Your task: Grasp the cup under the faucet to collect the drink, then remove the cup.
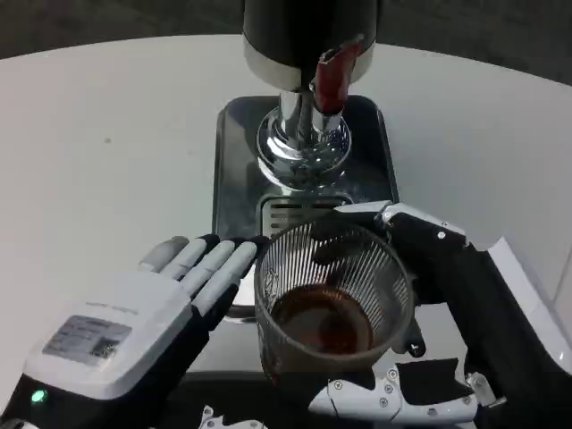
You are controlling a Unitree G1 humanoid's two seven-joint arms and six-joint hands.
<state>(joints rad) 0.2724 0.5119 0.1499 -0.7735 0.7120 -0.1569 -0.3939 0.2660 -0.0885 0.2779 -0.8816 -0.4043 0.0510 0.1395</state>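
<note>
A ribbed clear glass cup point(332, 304) with brown drink in its bottom is held by my right hand point(447, 322), whose fingers wrap around its far and near sides. The cup hangs in front of the dispenser, over the near end of the metal drip tray point(237, 179). The dispenser's chrome base point(302, 143) and its faucet with a red lever point(332, 76) stand behind it. My left hand point(134, 326) hovers to the left of the cup, fingers stretched out, their tips close to the glass wall.
The white round table point(107, 152) spreads to the left and right of the tray. The dark dispenser body point(304, 27) rises at the top centre.
</note>
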